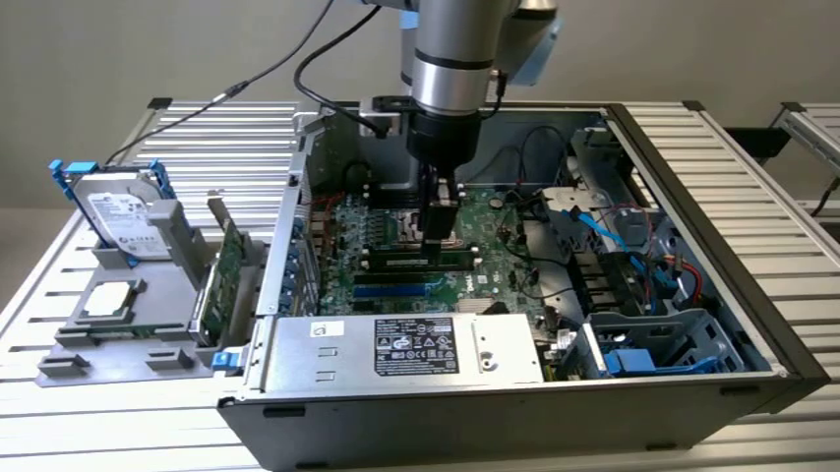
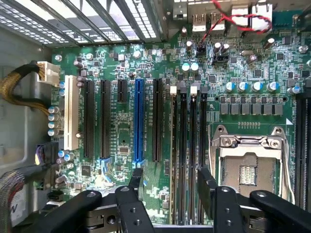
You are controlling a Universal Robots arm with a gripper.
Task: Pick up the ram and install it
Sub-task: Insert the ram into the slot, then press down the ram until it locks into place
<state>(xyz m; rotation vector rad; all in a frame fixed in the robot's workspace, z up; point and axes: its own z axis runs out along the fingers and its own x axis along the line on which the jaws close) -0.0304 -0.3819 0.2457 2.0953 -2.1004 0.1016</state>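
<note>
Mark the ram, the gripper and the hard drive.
ram (image 1: 407, 262): exterior view, middle of the stick, on its chip row.
gripper (image 2: 170, 172): wrist view, midway between the open fingertips.
hard drive (image 1: 122, 211): exterior view, on its label face.

The slatted table (image 1: 92, 433) bears an open computer case (image 1: 459, 438) and a grey holder (image 1: 125, 346).

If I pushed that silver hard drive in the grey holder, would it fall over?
Probably not easily: the hard drive stands upright in the grey holder. Its metal case looks stiff and likely heavy. Standing alone on edge, it might tip.
</note>
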